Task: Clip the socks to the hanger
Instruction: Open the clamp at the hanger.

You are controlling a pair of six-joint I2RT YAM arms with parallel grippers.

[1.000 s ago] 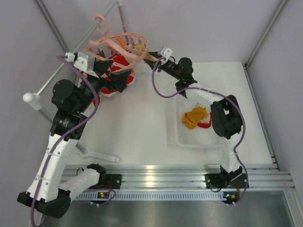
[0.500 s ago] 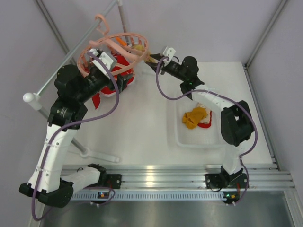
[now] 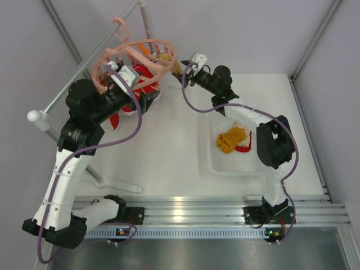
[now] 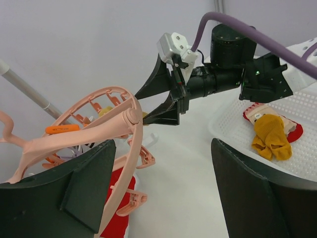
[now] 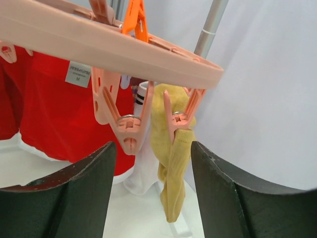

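The salmon-pink hanger [image 3: 147, 44] hangs at the back left and carries red socks [image 3: 142, 75]. In the right wrist view a mustard-yellow sock [image 5: 174, 163] hangs clipped in a peg [image 5: 179, 115] of the hanger [image 5: 99, 42], beside red socks [image 5: 49, 104]. My right gripper [image 5: 152, 146] is open, its fingers on either side of that sock and an empty peg [image 5: 126, 129], gripping nothing. It also shows in the top view [image 3: 180, 72] at the hanger's right rim. My left gripper [image 4: 163, 198] is open and empty at the hanger's front rim. In the top view the left gripper [image 3: 147, 97] is by the red socks.
A white mesh basket [image 3: 216, 163] at the right holds a mustard sock [image 3: 232, 139] and a red one [image 3: 243, 149]. The grey metal rail [image 3: 70, 81] and its stand foot [image 3: 115, 183] run along the left. A white striped sock [image 5: 142, 173] hangs behind the pegs.
My left arm has turned its wrist at the hanger's front rim. My right gripper has stayed close to the hanger's rim.
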